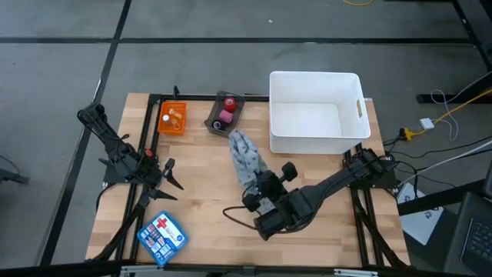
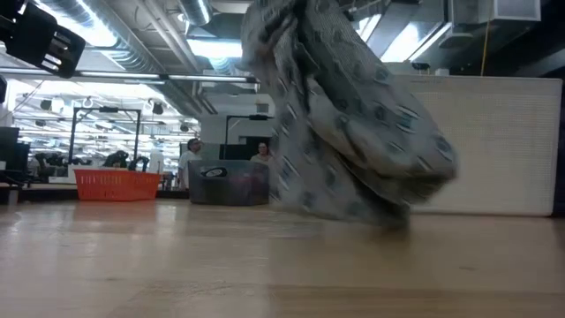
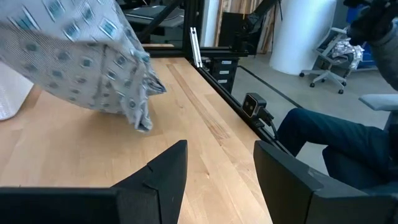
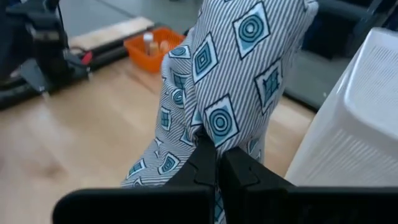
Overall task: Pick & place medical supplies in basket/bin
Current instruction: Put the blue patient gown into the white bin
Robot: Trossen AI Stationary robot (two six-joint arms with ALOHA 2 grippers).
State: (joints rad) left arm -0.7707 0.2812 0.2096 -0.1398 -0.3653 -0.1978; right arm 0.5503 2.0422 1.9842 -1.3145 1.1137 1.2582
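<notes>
The grey cloth with blue square patterns (image 1: pixel 244 158) stretches from near the dark tray toward the table's middle. It fills the low view (image 2: pixel 344 115) and the right wrist view (image 4: pixel 236 74). My right gripper (image 1: pixel 250 191) (image 4: pixel 217 152) is shut on its near end. Left of the cloth, my left gripper (image 1: pixel 171 175) (image 3: pixel 221 155) is open and holds nothing; the cloth (image 3: pixel 81 56) shows ahead of it. Tan vials stand in an orange basket (image 1: pixel 173 118). A pink and a red roll lie in the dark tray (image 1: pixel 225 114). The black block is out of view. My right gripper pinches a bunched fold of the cloth (image 4: pixel 214 127) between its two fingers, near the cloth's near end. The fingers come in high from the table's near right side, along the cloth's length. The cloth rises ahead of the fingers; its lower part (image 2: pixel 388 216) hangs above the table.
A white bin (image 1: pixel 315 111) stands at the far right, just beyond the cloth. A blue first-aid pack (image 1: pixel 161 237) lies at the near left corner. A seated person's legs (image 3: pixel 323 140) show beyond the table's edge. Bare wood lies between the arms.
</notes>
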